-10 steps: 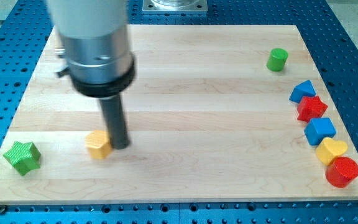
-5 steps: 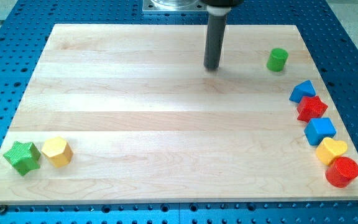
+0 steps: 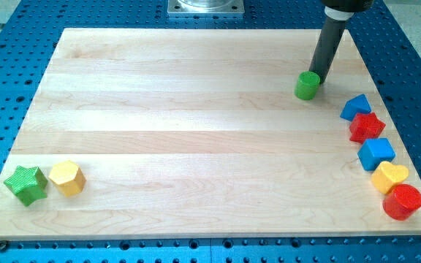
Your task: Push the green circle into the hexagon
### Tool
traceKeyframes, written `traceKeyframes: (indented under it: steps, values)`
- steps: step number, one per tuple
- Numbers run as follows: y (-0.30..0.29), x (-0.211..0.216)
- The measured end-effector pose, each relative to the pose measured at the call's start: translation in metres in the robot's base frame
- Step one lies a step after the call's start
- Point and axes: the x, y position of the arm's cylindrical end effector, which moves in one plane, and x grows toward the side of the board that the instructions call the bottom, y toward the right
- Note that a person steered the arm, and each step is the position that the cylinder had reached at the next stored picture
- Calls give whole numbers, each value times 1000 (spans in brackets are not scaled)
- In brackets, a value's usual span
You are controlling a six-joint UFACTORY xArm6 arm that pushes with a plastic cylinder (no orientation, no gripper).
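Wooden board: green circle seemingly touching tip, lower-left.

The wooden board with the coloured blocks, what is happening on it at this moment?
My tip is against the upper-right side of the green circle, near the view's top right of the board. The yellow hexagon lies far away at the view's bottom left, beside a green star, so most of the push is not yet done. Five other blocks line the right edge, untouched.
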Motion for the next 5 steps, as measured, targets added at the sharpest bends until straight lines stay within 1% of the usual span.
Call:
traceKeyframes:
  steps: [1, 2, 3, 4, 5]
  values:
    - [-114, 19]
    - [-145, 7]
    - [-83, -28]
    - [-5, -6]
    - [-23, 29]
